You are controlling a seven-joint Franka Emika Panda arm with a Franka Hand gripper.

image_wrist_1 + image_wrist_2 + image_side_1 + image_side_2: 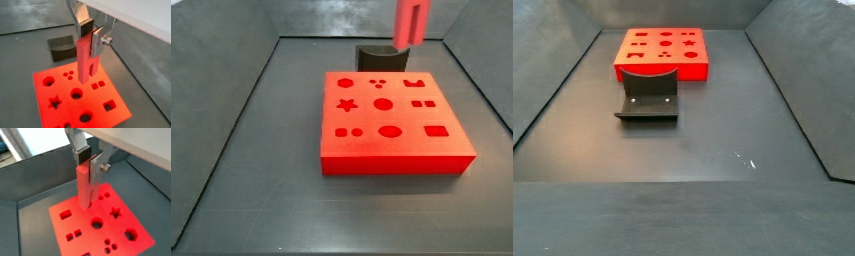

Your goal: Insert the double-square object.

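We are seeing the gripper [91, 36] clamping the peg [85, 60] upright, hanging above the red block [79, 97], whose shaped holes are lying empty. In a side view the dark holder [648, 100] is sitting mid-frame before the block.

Both wrist views look down close along the gripper [93, 37] & the double-square object [85, 60] in its jaws, onto the red block [80, 102] w/ shaped holes. A side view sits high & fairly near, facing the red block [392, 125] w/ the holder [381, 53] behind. A side view looks from farther off, opposite end: holder [648, 101] in front, red block [661, 53] behind. All share the block.
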